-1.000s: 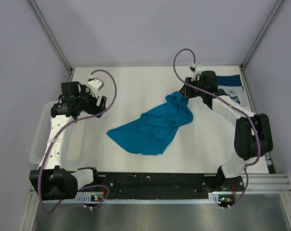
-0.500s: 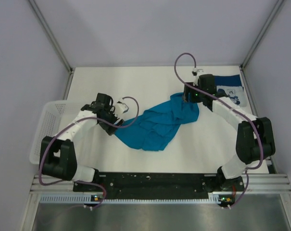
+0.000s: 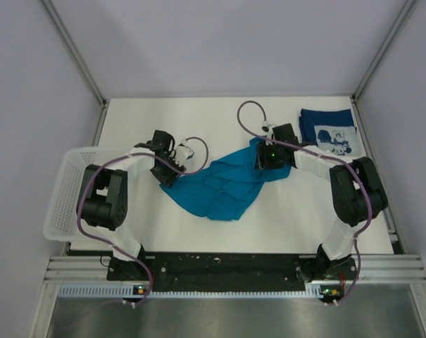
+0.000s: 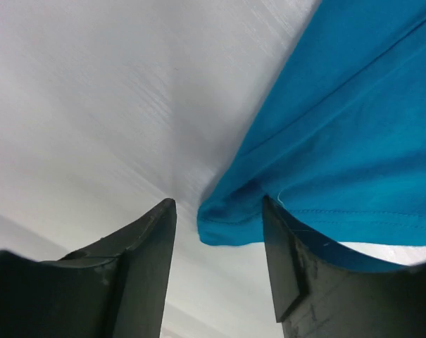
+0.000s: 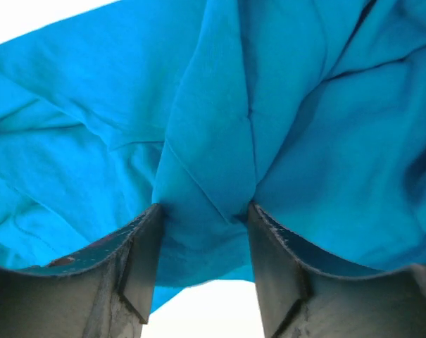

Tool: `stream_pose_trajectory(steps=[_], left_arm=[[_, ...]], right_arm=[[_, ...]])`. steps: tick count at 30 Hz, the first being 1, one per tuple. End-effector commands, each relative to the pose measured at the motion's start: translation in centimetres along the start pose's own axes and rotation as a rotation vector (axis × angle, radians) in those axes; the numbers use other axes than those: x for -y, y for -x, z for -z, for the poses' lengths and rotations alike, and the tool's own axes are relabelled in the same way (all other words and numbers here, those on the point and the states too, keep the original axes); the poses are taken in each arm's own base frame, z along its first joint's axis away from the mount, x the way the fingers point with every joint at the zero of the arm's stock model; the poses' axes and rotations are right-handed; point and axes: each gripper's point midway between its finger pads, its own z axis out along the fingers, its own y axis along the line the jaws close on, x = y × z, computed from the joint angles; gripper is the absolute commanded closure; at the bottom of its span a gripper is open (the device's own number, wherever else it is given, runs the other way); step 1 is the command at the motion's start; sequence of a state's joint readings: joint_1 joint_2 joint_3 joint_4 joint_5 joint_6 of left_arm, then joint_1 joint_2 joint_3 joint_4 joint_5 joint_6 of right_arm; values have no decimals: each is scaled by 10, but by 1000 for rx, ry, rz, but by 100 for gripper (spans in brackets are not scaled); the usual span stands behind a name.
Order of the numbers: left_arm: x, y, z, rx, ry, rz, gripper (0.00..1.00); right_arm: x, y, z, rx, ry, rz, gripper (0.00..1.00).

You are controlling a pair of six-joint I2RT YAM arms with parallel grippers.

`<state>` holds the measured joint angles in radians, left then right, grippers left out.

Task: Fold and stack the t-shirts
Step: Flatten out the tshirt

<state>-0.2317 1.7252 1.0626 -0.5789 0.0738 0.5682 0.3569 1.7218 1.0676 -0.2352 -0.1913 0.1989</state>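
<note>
Overhead: the teal shirt [image 3: 223,189] sprawls across the middle of the bench [image 3: 198,120], long axis near-left to far-right. The navy shirt [image 3: 329,130] lies in the far-right corner.

Left wrist: the left claw [image 4: 220,211] is open, with the hem corner between its jaws.

Right wrist: the right claw [image 5: 205,211] straddles a fold. Not gripping yet.
</note>
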Motion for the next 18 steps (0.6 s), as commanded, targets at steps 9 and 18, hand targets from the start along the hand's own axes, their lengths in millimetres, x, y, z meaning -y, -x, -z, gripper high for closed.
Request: stream_pose_trajectory(steps=[9,18], left_arm=[[4,10,5,58,-24,-12,100],[-31,51,115,287,228,-12,100]], right_arm=[[8,15,18,52,-57,1,100],[2,72,145,314,-168,98,100]])
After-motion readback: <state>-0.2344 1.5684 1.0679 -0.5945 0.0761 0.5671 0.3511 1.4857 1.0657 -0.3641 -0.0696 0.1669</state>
